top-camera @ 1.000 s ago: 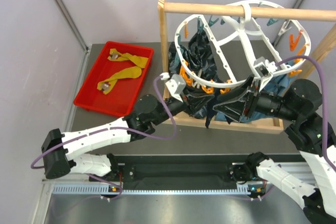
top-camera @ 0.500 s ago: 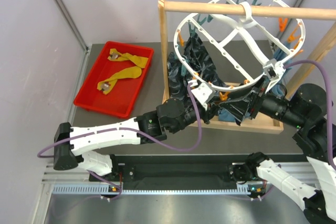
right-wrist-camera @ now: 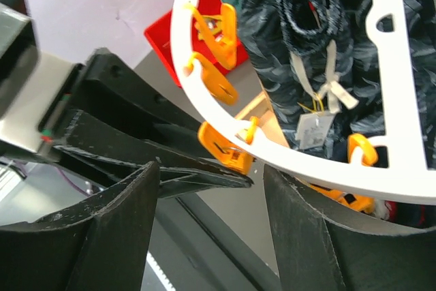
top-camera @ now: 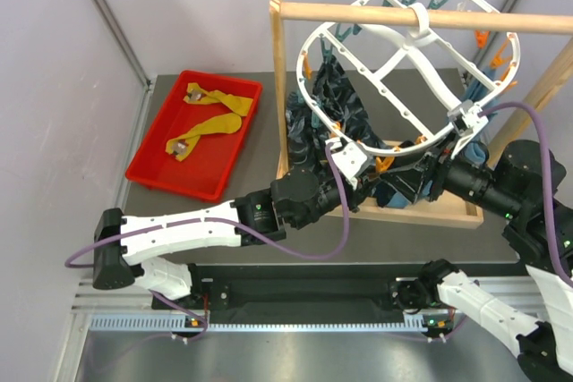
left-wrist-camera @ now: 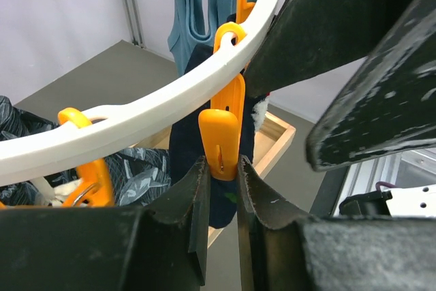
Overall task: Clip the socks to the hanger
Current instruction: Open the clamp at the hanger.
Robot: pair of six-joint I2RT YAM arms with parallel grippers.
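We see the left gripper (left-wrist-camera: 221, 163) pinched tight on the lower end of an orange plastic clip peg (left-wrist-camera: 219, 124), low in the middle of the left wrist view. The peg hangs from the rim of the large white plastic oval hanger (left-wrist-camera: 136, 110). A dark navy sock (left-wrist-camera: 185, 144) hangs just behind the peg. The right gripper (right-wrist-camera: 211, 185) has its fingers spread wide and grasps nothing. The mustard-yellow socks (top-camera: 213, 124) lie in the red plastic tray (top-camera: 154, 174) at the left of the top view.

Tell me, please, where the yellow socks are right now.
In the top view, the yellow socks lie in the red tray at the left, beside the wooden rack.
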